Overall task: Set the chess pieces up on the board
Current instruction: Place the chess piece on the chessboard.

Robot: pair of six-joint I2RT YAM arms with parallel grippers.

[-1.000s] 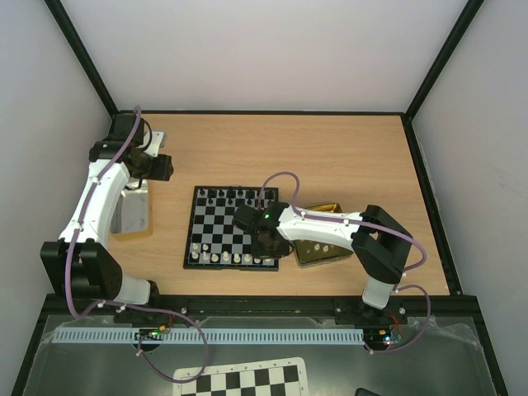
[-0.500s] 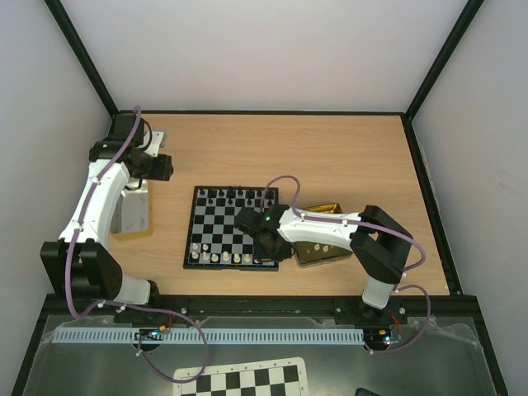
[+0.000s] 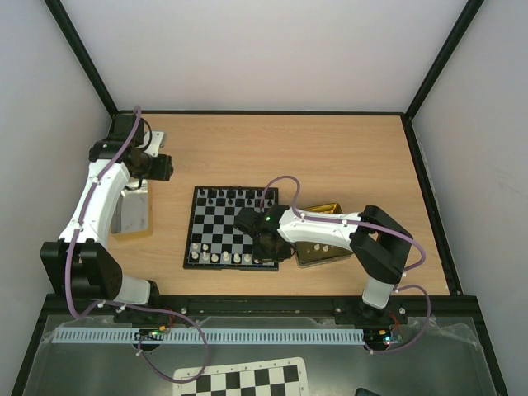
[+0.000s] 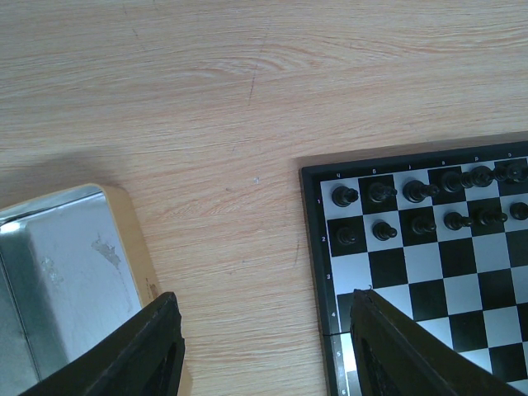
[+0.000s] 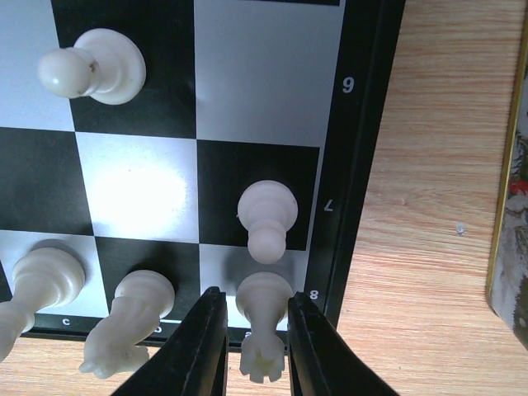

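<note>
Wooden table point(image 3: 330, 157), board point(image 3: 216, 221) at centre. At its near-right corner the right gripper point(image 5: 256, 307), jaws narrow, flanks the upright white rook point(image 5: 264, 326) on the corner square; pinching or just clear, cannot tell. Rook sits dead between the fingers, axis vertical. Far left, the left gripper point(image 4: 264, 297) hangs wide and empty, well apart.

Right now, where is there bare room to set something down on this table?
Bare table runs beyond the board, and between it and the left tin. The board's middle rows are free. Crowded: its near right corner, where the right gripper flanks a rook by the right tin.
</note>
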